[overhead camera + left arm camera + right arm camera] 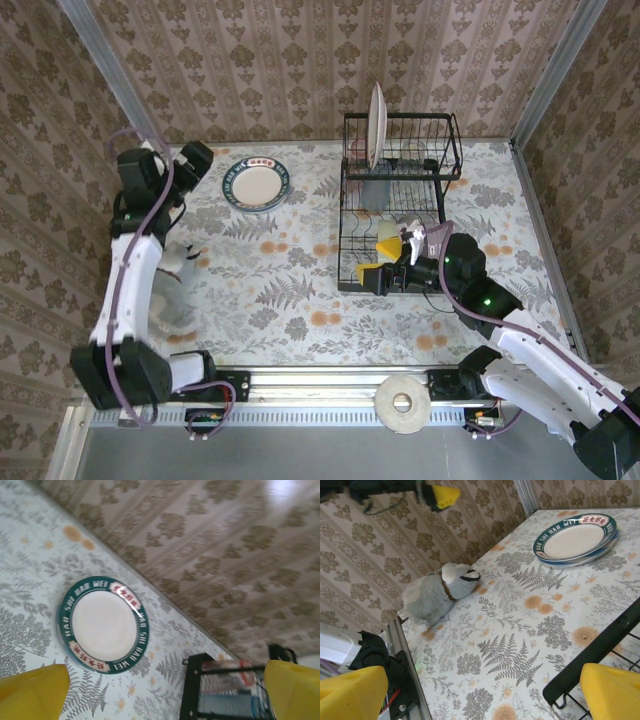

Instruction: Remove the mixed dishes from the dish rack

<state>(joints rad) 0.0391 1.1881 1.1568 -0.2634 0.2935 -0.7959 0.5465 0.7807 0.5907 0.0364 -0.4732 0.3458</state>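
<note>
Two grippers, each with yellow fingers (32,690) spread and holding nothing. Just ahead of the left gripper (165,692), a stack of plates (104,625), the green-rimmed one uppermost, lies flat on the table (30,580). The right gripper (482,692) hangs at the near end of the dish rack (600,645), whose black wire edge runs beside one finger; beyond it one white plate (376,125) stands upright in the rack.

— Bright, soft, even light; the table (300,290) shows only faint shadows.
— The left wrist view is blurred, with glare on the wall (282,487) and a glint on the plate (103,625) rim.
</note>
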